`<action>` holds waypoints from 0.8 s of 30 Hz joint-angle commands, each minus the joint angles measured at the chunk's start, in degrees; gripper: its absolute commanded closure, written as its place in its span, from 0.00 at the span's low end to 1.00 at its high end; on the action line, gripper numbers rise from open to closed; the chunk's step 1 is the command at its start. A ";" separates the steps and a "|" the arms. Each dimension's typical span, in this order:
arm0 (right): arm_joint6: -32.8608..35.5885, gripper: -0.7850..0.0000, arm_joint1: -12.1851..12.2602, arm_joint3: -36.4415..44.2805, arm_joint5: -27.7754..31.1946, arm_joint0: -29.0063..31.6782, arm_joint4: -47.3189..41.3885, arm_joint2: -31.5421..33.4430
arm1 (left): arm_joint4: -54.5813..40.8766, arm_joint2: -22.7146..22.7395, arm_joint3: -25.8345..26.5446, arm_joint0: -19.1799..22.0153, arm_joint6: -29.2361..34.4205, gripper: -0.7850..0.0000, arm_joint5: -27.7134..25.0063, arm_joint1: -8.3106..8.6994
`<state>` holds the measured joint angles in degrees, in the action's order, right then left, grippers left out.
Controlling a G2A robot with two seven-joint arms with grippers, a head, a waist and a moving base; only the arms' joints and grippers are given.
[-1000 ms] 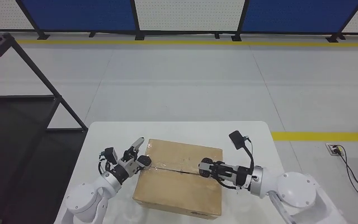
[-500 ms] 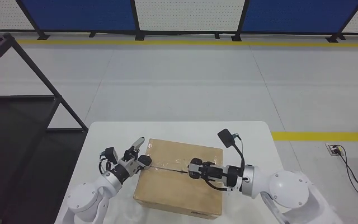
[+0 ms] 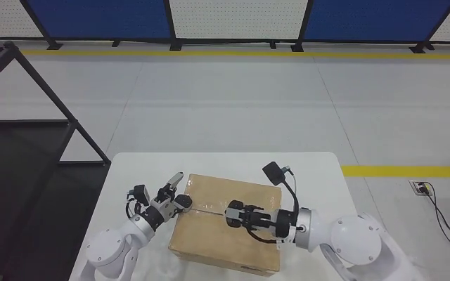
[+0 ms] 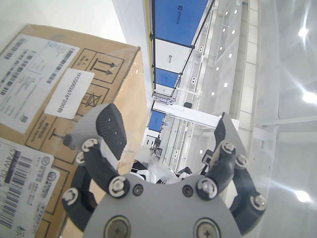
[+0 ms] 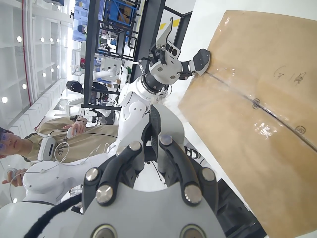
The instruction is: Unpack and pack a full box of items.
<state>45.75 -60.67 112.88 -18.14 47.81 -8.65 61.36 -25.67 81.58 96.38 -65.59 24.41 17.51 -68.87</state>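
A closed brown cardboard box (image 3: 225, 225) lies on the white table (image 3: 140, 168), its top seam (image 5: 262, 110) covered with clear shiny tape. My left gripper (image 3: 176, 191) is at the box's left end and stands open. One of its pads (image 4: 111, 130) rests against the upper edge at the seam's end, and the other finger (image 4: 220, 134) points up into the air. In the right wrist view that left gripper (image 5: 185, 46) touches the box (image 5: 260, 75) at the seam's end. My right gripper (image 3: 230, 214) hovers low over the seam near the box's middle, its fingers (image 5: 154, 117) shut with nothing visible between them.
A black metal frame (image 3: 42, 105) stands off the table's left side. The table's far edge (image 3: 225, 154) runs just behind the box. Blue and white partition panels (image 3: 239, 17) line the far end of the floor.
My right gripper has slid along the box's seam toward the left gripper. The left arm has kept still against the box's edge.
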 commanded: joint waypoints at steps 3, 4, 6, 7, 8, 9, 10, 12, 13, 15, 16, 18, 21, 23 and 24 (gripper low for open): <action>-0.12 1.00 -0.21 0.17 -0.13 -0.54 0.15 -0.68 | -0.11 0.05 0.39 -0.12 0.07 0.00 0.14 0.04; -0.15 1.00 -0.25 0.21 -0.21 -0.66 0.21 -0.82 | -0.11 0.05 0.39 -0.12 0.07 0.00 0.14 0.04; -0.18 1.00 -0.34 0.35 -0.54 -0.88 0.34 -1.08 | -0.11 0.05 0.39 -0.12 0.07 0.00 0.14 0.04; -0.13 1.00 -0.34 0.38 -0.66 -0.94 0.48 -1.13 | -0.11 0.05 0.39 -0.12 0.07 0.00 0.14 0.04; -0.13 1.00 -0.34 0.38 -0.66 -0.94 0.48 -1.13 | -0.11 0.05 0.39 -0.12 0.07 0.00 0.14 0.04; -0.13 1.00 -0.34 0.38 -0.66 -0.94 0.48 -1.13 | -0.11 0.05 0.39 -0.12 0.07 0.00 0.14 0.04; -0.13 1.00 -0.34 0.38 -0.66 -0.94 0.48 -1.13 | -0.11 0.05 0.39 -0.12 0.07 0.00 0.14 0.04; -0.13 1.00 -0.34 0.38 -0.66 -0.94 0.48 -1.13 | -0.11 0.05 0.39 -0.12 0.07 0.00 0.14 0.04; -0.13 1.00 -0.34 0.38 -0.66 -0.94 0.48 -1.13 | -0.11 0.05 0.39 -0.12 0.07 0.00 0.14 0.04; -0.13 1.00 -0.34 0.38 -0.66 -0.94 0.48 -1.13 | -0.11 0.05 0.39 -0.12 0.07 0.00 0.14 0.04; -0.13 1.00 -0.34 0.38 -0.66 -0.94 0.48 -1.13 | -0.11 0.05 0.39 -0.12 0.07 0.00 0.14 0.04; -0.49 1.00 -0.37 0.50 -0.27 -0.56 0.31 -1.20 | -0.11 0.05 0.39 -0.12 0.07 0.00 0.14 0.04; -0.58 1.00 -0.49 2.11 0.36 -0.13 0.33 -1.78 | -0.11 0.05 0.39 -0.12 0.07 0.00 0.14 0.04; -0.71 1.00 -0.62 3.40 -0.01 -0.36 0.63 -2.42 | -0.11 0.05 0.39 -0.12 0.07 0.00 0.14 0.04; -0.73 1.00 -0.70 3.72 -0.21 -0.64 0.72 -2.67 | -0.11 0.05 0.39 -0.12 0.07 0.00 0.14 0.04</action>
<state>45.05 -61.31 116.27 -18.13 47.44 -8.03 58.93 -25.78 81.63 96.77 -65.72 24.48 17.64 -68.83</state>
